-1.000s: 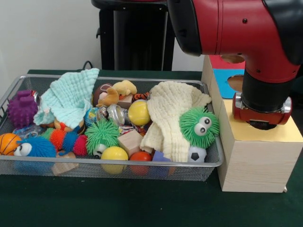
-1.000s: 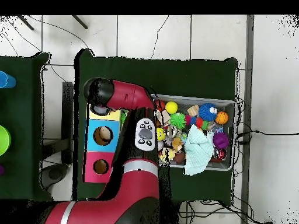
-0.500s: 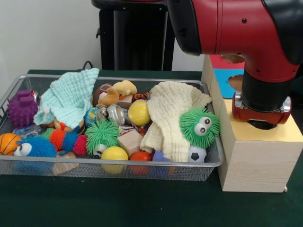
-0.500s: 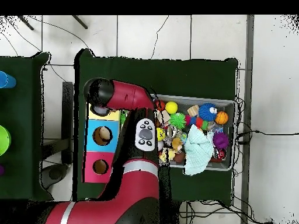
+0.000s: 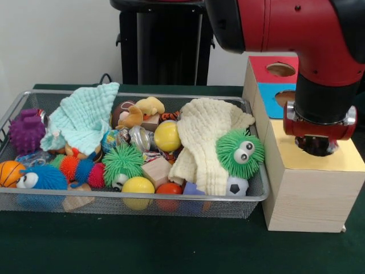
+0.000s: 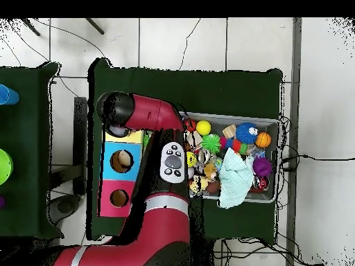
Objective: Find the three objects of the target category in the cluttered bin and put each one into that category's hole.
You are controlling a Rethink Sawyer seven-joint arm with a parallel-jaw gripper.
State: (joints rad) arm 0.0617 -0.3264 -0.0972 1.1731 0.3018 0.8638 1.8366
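Over the yellow end of the wooden sorting box (image 5: 311,191), right above its hole: gripper (image 5: 315,146), fingers hidden, grip impossible to tell. Beside the box, touching its wall: wire bin (image 5: 131,200), crammed with toys. Nearest the box, a green fuzzy ball with eyes (image 5: 240,152) against a cream cloth (image 5: 206,140); farther along, a yellow ball (image 5: 167,136), a mint cloth (image 5: 84,117), a purple spiky ball (image 5: 25,131).
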